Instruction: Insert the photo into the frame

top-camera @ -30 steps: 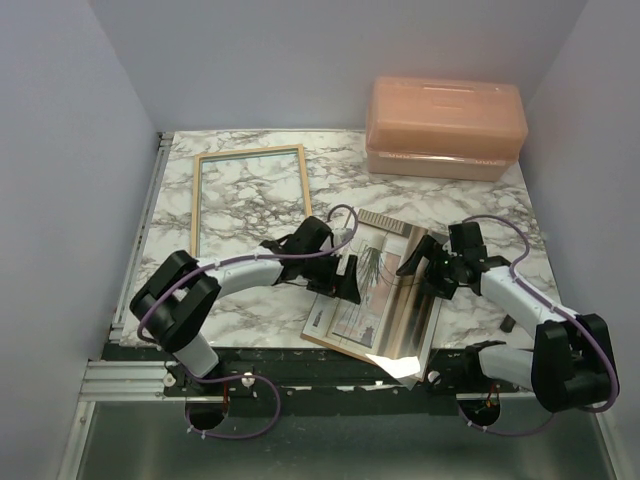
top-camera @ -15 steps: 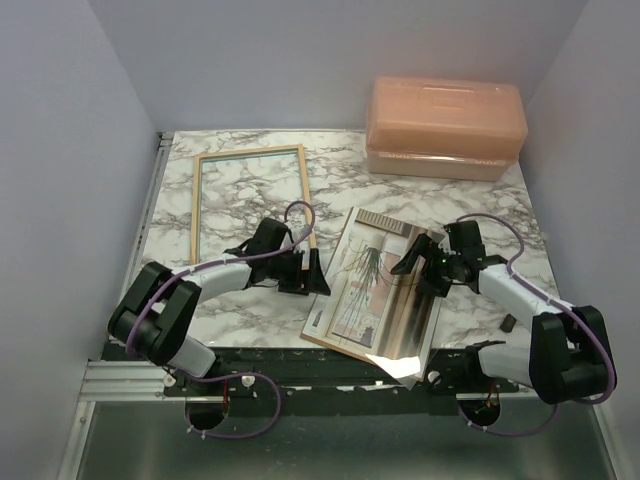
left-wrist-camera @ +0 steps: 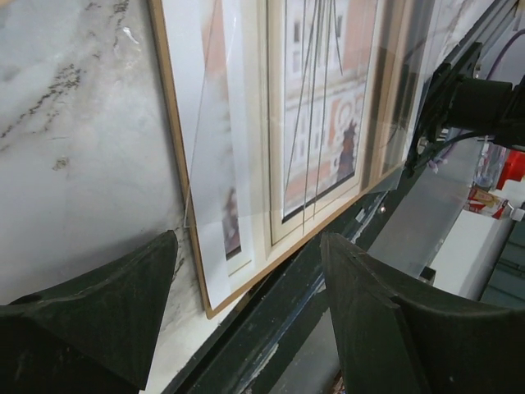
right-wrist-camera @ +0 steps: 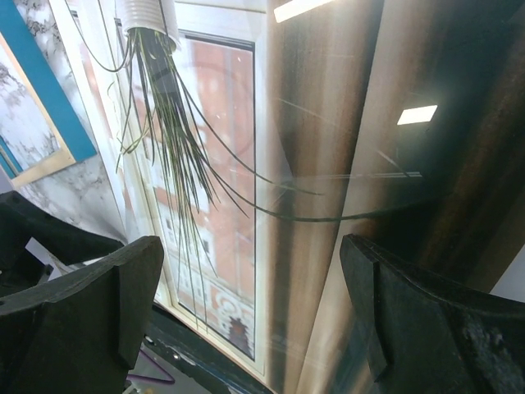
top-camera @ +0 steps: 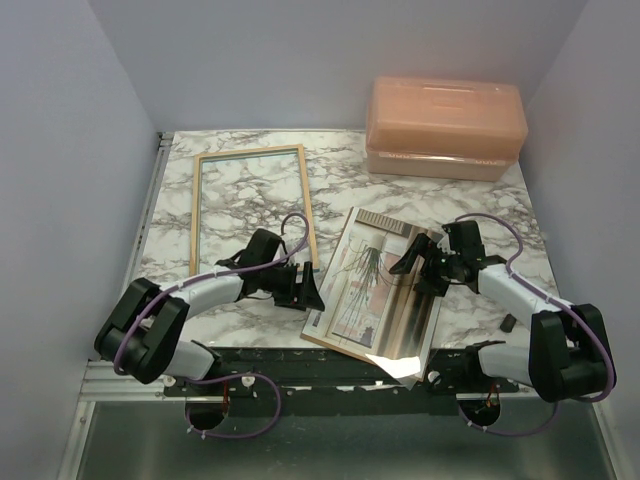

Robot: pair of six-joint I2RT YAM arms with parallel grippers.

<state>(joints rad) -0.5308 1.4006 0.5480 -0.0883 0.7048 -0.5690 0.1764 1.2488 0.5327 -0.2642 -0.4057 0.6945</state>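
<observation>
While the photo [top-camera: 375, 285] lies near-right, outside the empty far-left frame [top-camera: 250, 152], insertion is all ahead: my left tool [top-camera: 306, 288] gapes, seemingly empty, by its corner; my right tool [top-camera: 418, 268] hangs open above it.

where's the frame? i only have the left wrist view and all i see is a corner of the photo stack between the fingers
observer: the frame lies flat on the marble table, to the left of the photo and further back, pale wood side up.
operator: what's the right hand doing
observer: the right hand is over the photo's right half, wide open, with nothing gripped.
operator: anything else on the table
observer: a peach plastic box with its lid on stands at the back right.
</observation>
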